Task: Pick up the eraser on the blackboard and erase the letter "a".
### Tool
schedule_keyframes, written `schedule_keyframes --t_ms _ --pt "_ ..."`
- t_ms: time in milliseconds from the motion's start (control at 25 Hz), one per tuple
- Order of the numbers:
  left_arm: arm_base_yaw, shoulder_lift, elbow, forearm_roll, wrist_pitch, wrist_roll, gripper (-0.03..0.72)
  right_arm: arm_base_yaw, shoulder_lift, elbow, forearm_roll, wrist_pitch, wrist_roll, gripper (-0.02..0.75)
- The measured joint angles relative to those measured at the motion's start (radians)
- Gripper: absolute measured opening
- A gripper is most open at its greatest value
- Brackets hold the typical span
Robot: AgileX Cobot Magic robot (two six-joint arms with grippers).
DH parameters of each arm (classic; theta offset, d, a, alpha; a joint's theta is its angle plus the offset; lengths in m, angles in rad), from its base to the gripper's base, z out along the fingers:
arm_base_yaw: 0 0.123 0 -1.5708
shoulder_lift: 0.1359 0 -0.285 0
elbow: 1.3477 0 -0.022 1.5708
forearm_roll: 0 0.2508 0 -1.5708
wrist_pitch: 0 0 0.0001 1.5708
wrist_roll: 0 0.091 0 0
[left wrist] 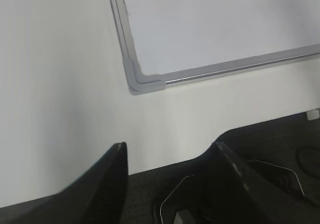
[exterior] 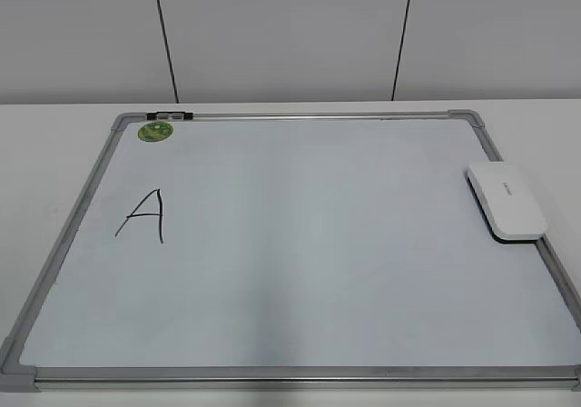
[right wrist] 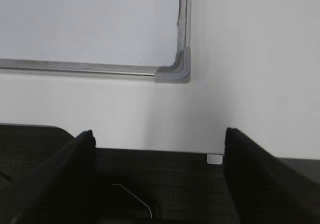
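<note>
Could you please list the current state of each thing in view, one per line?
blackboard: lying flat on the table, one letter written on it.
letter: a capital A, whole, not erased.
eraser: lying untouched at the board's right edge, overlapping the frame.
left gripper: open, empty, off the board's near left corner.
right gripper: open, empty, off the near right corner.

A bare lab or office test bench: plain white tabletop (exterior: 36, 143), grey panelled wall (exterior: 281, 34) with dark seams.

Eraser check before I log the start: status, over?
Both grippers open, empty, off the blackboard. Eraser on right edge, untouched. Capital letter unerased. Nothing in the way.
</note>
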State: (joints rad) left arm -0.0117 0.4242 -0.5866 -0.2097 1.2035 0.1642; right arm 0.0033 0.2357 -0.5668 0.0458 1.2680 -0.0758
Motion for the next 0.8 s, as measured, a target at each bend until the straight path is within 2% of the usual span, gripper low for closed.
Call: schedule_keyframes --t_ms 360,520,800 --pt "0.0 0.0 0.066 0.039 -0.091 0.0 0.389 0.0 -0.002 0.043 -0.002 -0.048 0.0 0.592" --pt "0.0 0.0 0.07 0.066 -0.107 -0.025 0.389 0.0 -0.002 0.074 -0.002 -0.112 0.0 0.592" --pt "0.0 0.0 0.07 0.092 -0.111 -0.056 0.389 0.0 -0.002 0.079 -0.002 -0.13 0.005 0.589"
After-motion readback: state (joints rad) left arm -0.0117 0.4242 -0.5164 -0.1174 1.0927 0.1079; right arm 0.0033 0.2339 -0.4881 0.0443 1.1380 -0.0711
